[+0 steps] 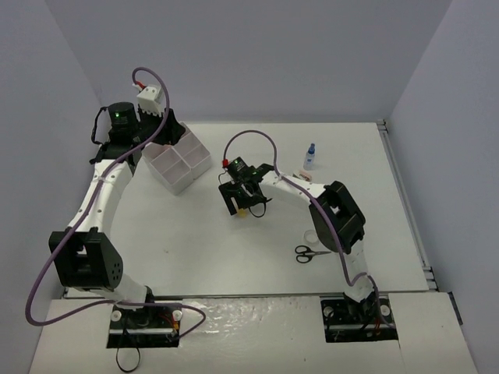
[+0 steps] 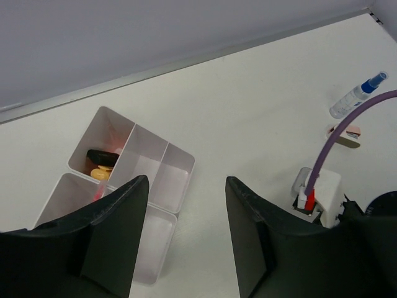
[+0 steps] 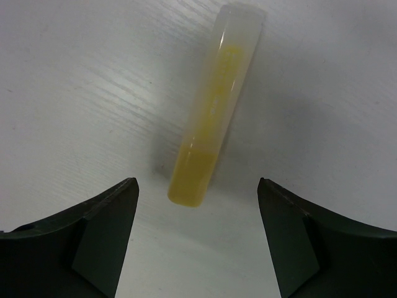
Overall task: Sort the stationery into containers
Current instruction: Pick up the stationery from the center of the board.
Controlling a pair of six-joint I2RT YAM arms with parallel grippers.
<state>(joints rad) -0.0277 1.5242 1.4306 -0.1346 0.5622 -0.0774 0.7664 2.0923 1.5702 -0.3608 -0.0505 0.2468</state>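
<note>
The white six-compartment tray stands at the back left. My left gripper hovers above its back part, open and empty. One far compartment holds a black and yellow highlighter, and something thin and pink shows in the compartment beside it. A yellow highlighter lies flat on the table in the middle. My right gripper is open just over its near end, a finger on each side, apart from it. Black-handled scissors, a blue-capped bottle and a pink stapler lie on the table.
The right arm's wrist with its purple cable sits right of the tray in the left wrist view. Grey walls close the back and both sides. The table's right edge has a metal rail.
</note>
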